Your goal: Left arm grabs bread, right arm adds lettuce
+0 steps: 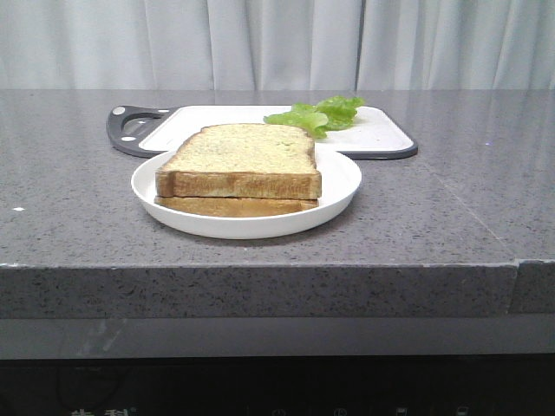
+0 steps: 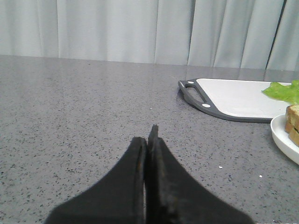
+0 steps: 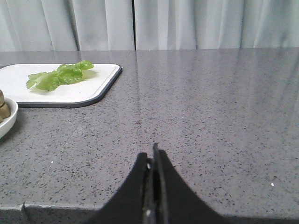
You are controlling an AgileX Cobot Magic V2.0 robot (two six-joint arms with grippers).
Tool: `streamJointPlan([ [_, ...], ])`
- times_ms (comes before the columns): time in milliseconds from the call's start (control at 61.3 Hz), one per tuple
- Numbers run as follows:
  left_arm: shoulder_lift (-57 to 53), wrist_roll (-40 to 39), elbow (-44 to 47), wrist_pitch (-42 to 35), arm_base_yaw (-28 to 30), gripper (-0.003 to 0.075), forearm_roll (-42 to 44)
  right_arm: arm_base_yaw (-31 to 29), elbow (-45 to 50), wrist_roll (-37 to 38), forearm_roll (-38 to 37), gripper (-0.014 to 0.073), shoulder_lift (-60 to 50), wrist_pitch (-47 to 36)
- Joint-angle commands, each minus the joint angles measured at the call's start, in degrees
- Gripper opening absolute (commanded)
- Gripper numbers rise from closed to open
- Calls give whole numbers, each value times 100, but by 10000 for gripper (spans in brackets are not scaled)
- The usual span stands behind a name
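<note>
While both arms hang low over bare grey stone, the left pincer (image 2: pixel 148 140) has its broad fingers pressed together on nothing, and the right pincer (image 3: pixel 152 158) is likewise closed and empty. Neither arm shows in the front view. The speckled counter (image 1: pixel 78 225) runs back to pale curtains (image 1: pixel 277 43). Near its front edge, a white plate (image 1: pixel 338 186) carries the bread (image 1: pixel 243 160) stacked on a thinner toast slice (image 1: pixel 234 206). Behind it, toward the back edge, the lettuce (image 1: pixel 316 114) lies on a white cutting board (image 1: pixel 381 134). Both wrist views cut off the plate at its rim.
</note>
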Motion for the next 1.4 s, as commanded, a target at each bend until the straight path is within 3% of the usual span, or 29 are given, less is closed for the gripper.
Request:
streamJointPlan([
  [0,-117,-55,38,-510,-6,-20,3,-26,-13,-43,-6,-67,-118,-482],
  [832,-117,-37,-64,-651,-6,-20,0,-26,-129,-43,-1,-67,-118,-534],
  [1092,38,-37,-1314,236,-6,-20,-359,-26,-1537,-43,-1,-67,176,650],
  [1386,1248,-37,-3120,1716,-6,-20,-376,-26,-3556,-43,-1,-67,1635,1871],
])
